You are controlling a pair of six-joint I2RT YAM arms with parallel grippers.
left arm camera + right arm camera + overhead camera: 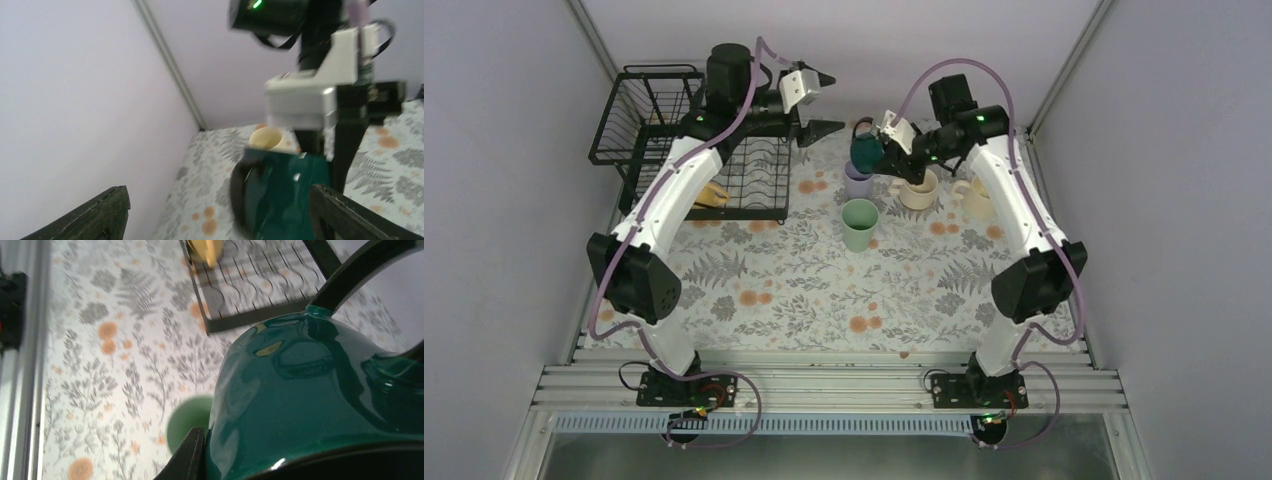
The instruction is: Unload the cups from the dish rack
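While the right hand (330,147) is clenched on the teal mug (864,152), apparently pinching its wall at the rim, the mug hangs clear of the tabletop (804,300). It is outside the dish rack (724,175) and just at 12 o'clock of the lavender cup (857,183). The left hand (822,103) is released, fingers spread wide and holding nothing, near the mug at its 9 o'clock.

Risks, as judged:
- The pinch is on a glossy wall with the mug's weight hanging off to one side, so a quick swing could twist it or let it slip.
- A straight descent would come down on the lavender cup. The mint cup (859,222) stands just beyond at 6 o'clock, and a knock could topple either.
- From the left wrist, the mug sits between the spread left fingers and one finger overlaps its lower edge. I cannot tell whether they touch. A pull toward 9 o'clock could clip that finger.
- Two cream mugs (917,190) crowd the 4 o'clock side.

Room:
- The back wall (854,40) is close at 12 o'clock, leaving little margin.
- Wide bare tabletop lies at 6 o'clock past the mint cup, the likeliest set-down.
- A yellow mug (712,195) lies in the rack, not yet unloaded.
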